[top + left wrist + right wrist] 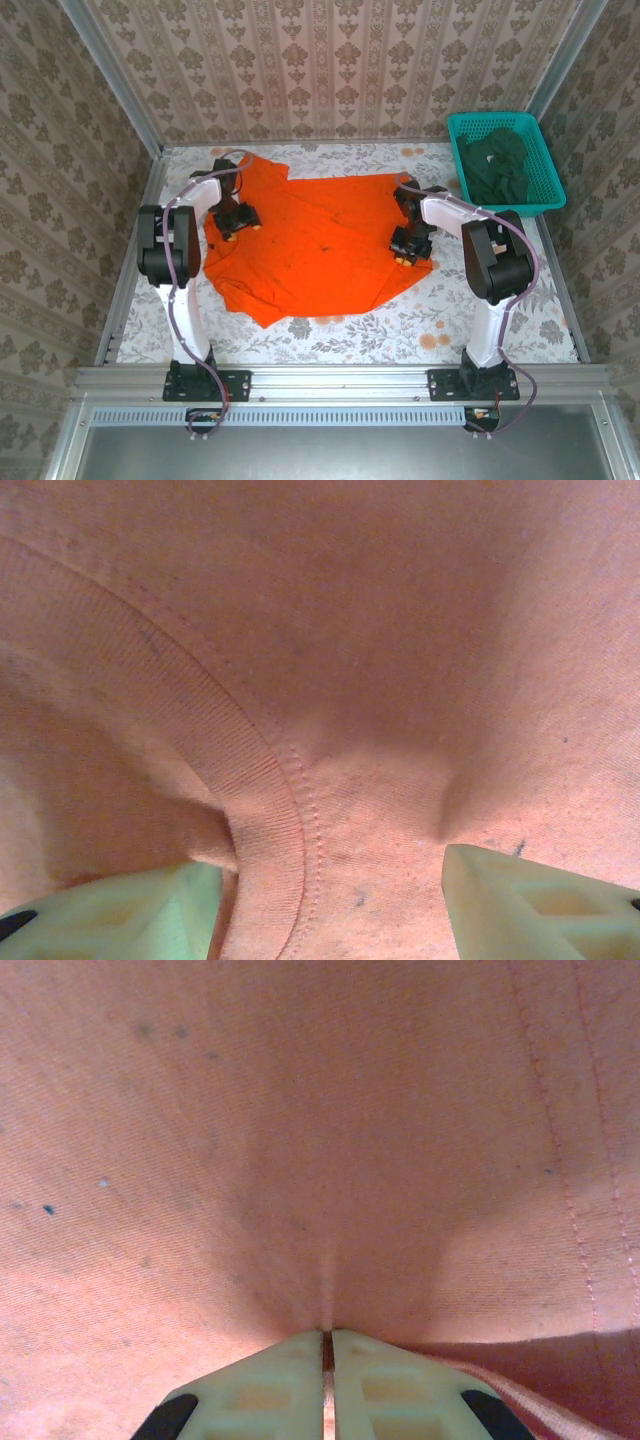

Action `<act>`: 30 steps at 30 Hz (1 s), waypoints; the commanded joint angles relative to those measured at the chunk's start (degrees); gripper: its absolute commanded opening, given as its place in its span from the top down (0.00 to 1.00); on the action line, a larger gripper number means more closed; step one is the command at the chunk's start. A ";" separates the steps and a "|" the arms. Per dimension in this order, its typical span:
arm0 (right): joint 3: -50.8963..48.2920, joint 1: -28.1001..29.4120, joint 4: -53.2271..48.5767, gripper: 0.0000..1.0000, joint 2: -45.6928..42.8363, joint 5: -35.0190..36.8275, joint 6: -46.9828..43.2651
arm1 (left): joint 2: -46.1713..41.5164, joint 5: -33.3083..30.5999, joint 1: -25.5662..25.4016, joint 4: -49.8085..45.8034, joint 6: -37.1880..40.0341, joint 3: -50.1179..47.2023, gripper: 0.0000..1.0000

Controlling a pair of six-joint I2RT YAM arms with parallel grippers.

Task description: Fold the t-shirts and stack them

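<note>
A soft-fabric, bright orange t-shirt (310, 240) lies spread open and a little rumpled on the floral-patterned table (400, 335). Both of my hands are down on it, one at each side.

My left hand (238, 215) sits on the shirt's left part. Seen from the left wrist, my left hand (330, 880) is partly open: its two pale fingers (520, 900) stand apart and press into the orange t-shirt (350, 630). The shirt's ribbed neckband (270, 780) curves across between them, closer to the left finger. The cloth puckers and dips beside each fingertip, but it is not pinched.

My right hand (410, 245) is on the shirt's right part, near its edge. Seen from the right wrist, my right hand (327, 1360) is closed to a slit. Its pale fingers (270, 1390) meet on a thin raised fold of the orange t-shirt (300, 1110), and creases in the cloth fan out from the grip. A stitched hem line (570, 1160) runs to the right of this hand.

Farther away than my right hand and off to its right, a teal plastic mesh basket (495, 118) stands at the table's corner. Inside it is a crumpled heap of dark green t-shirts (500, 165), well apart from both hands.
</note>
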 commanded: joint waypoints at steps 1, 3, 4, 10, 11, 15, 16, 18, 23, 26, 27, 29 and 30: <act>-1.64 -0.23 -1.48 0.90 -3.30 1.28 -1.42 | 2.29 -1.28 0.13 -0.43 -0.44 1.45 0.38; -2.83 -0.35 -0.97 0.92 -5.03 0.72 -1.95 | 2.55 -1.37 0.17 -0.38 -0.71 1.76 0.38; -3.53 -0.30 -0.93 0.93 -6.19 0.33 -2.23 | 2.68 -1.35 0.13 -0.33 -0.90 1.90 0.38; -7.72 -0.37 -2.80 0.94 -13.16 -3.29 -5.08 | 3.78 -1.54 0.21 0.00 -1.54 2.60 0.38; -8.94 -0.37 -3.11 0.94 -14.76 -4.15 -5.83 | 4.04 -1.46 0.21 0.01 -1.74 2.77 0.38; -15.22 -0.39 -3.97 0.94 -21.93 -5.73 -6.38 | 4.74 -1.28 0.21 0.10 -2.49 3.60 0.38; -17.20 -0.43 -3.97 0.94 -23.54 -6.37 -6.38 | 4.85 -1.28 0.19 0.10 -2.68 3.80 0.38; -20.66 -0.44 -4.06 0.94 -26.28 -7.05 -5.81 | 5.04 -1.11 0.13 0.03 -2.95 4.30 0.38; -28.28 -1.88 -6.33 0.96 -33.98 -5.09 -2.18 | 4.39 -0.93 -0.08 -0.54 -3.09 4.69 0.38; -33.31 -4.30 -5.66 0.86 -38.99 -4.40 2.91 | 3.51 -0.67 -0.14 -0.77 -3.04 4.33 0.38; -35.00 -5.86 -4.78 0.77 -40.57 -4.99 4.39 | 3.27 -0.53 -0.20 -0.92 -2.98 4.28 0.37; -38.05 -11.10 -3.32 0.64 -44.10 -6.37 6.65 | 2.42 -0.02 -0.30 -1.04 -2.85 4.06 0.35; -38.40 -13.28 -3.13 0.61 -45.54 -6.06 7.22 | 2.04 0.19 -0.46 -1.12 -2.74 4.01 0.34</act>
